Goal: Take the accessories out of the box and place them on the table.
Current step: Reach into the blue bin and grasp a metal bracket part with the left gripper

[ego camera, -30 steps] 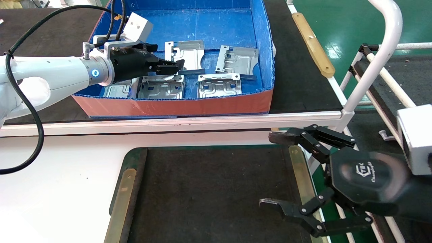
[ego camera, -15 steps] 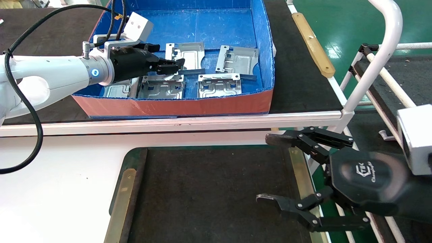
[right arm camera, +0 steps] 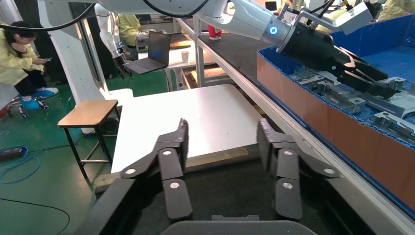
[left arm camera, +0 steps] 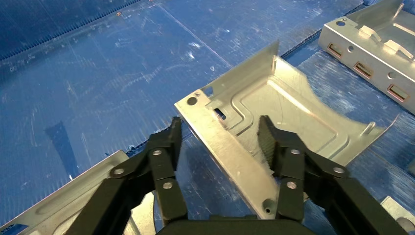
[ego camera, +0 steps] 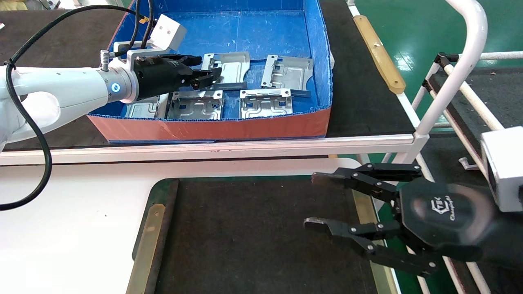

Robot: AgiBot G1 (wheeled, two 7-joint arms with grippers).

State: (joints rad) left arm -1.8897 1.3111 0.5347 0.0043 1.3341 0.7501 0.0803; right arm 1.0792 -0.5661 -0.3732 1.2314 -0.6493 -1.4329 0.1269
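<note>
The bench (ego camera: pixel 367 102) is carrying the box (ego camera: pixel 212 126), so the accessories are being kept within reach of the left gripper (ego camera: pixel 204 77). The table (ego camera: pixel 253 237), nearer and lower, is being left bare under the right gripper (ego camera: pixel 316 200), whose fingers (right arm camera: pixel 176 142) are being drawn together with nothing between them, probably in waiting. Five plates are seen in the box; a sixth cannot be made out. One plate (left arm camera: pixel 264 122) is being straddled at its raised edge by the left fingers (left arm camera: pixel 266 139), still parted, so that a pinch across the thin wall can be taken; contact cannot be confirmed.
</note>
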